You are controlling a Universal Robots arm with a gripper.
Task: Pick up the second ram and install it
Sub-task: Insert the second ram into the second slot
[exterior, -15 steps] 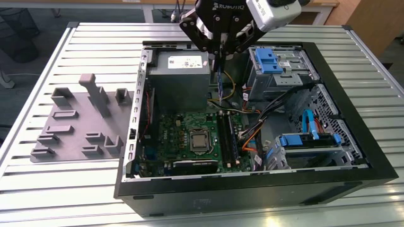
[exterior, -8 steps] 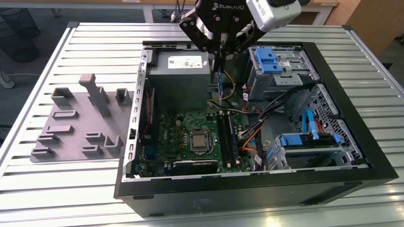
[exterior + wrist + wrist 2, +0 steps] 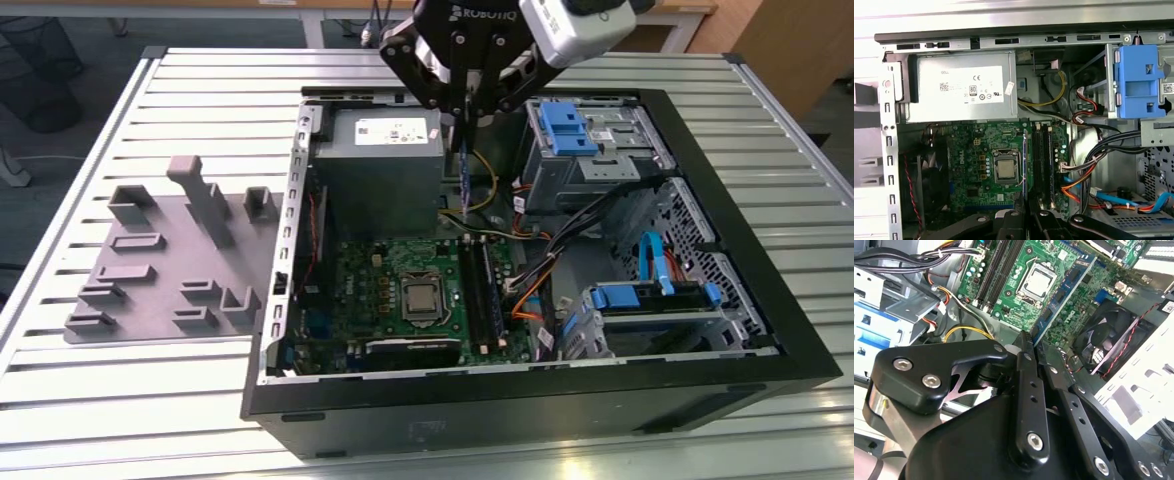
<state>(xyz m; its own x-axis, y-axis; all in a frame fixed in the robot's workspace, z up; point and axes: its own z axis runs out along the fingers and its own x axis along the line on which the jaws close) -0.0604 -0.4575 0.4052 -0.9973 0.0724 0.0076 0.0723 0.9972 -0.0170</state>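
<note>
The end effector (image 3: 461,95) hangs over the open case (image 3: 787,340), its fingers (image 3: 1026,385) closed on the ram (image 3: 462,170). The ram is held by its upper long edge and hangs edge-down, long axis level, so that the lower edge faces the board (image 3: 400,300). In the second wrist view the ram (image 3: 1064,295) runs from between the fingers out over the board as a thin blue strip carrying dark chips. Its lower edge is still well above the slots (image 3: 483,290), not in contact with them. The grip on the upper long edge leaves the lower edge free below the fingers, which suits lowering it into a narrow slot between the cables (image 3: 587,215) and the power supply (image 3: 380,165). In the first wrist view the ram (image 3: 1025,165) appears edge-on just beside the black slots (image 3: 1044,165), on the CPU (image 3: 1005,169) side, so alignment looks near but not seated. Count: one ram in the grip; one CPU in its socket; one power supply at the far left of the case; one fan (image 3: 1109,340); two blue drive brackets (image 3: 571,128) on the right side in the exterior view; one grey fixture (image 3: 174,260) on the counter (image 3: 160,400) left of the case. The number of slots cannot be counted with certainty; whether one already holds a stick is not clear.
</note>
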